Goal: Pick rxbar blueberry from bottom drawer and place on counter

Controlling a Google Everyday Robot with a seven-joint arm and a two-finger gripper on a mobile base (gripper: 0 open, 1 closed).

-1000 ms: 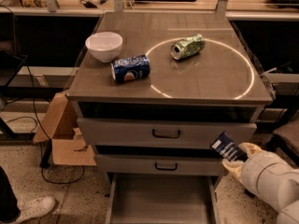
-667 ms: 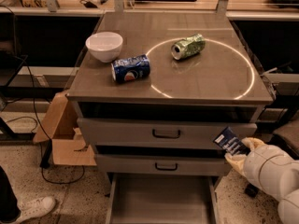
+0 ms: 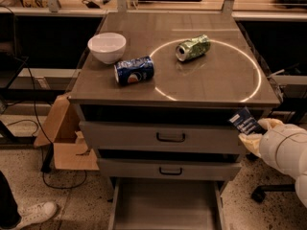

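Observation:
The rxbar blueberry (image 3: 245, 121), a small dark navy bar with white lines, is held in my gripper (image 3: 254, 131) at the right front corner of the cabinet, level with the top drawer and just below the counter's edge. My gripper's cream fingers are shut on the bar, with the white arm behind it at the lower right. The bottom drawer (image 3: 165, 206) is pulled open below, its grey interior bare. The counter (image 3: 216, 80) carries a thin white circle.
On the counter lie a blue Pepsi can (image 3: 134, 71) on its side, a crushed green can (image 3: 193, 47) inside the circle, and a white bowl (image 3: 107, 47) at the left. A cardboard box (image 3: 67, 138) stands on the floor left of the cabinet. A shoe (image 3: 29, 213) is at the bottom left.
My gripper has risen with the bar, from beside the middle drawer to beside the top drawer, and shifted slightly right.

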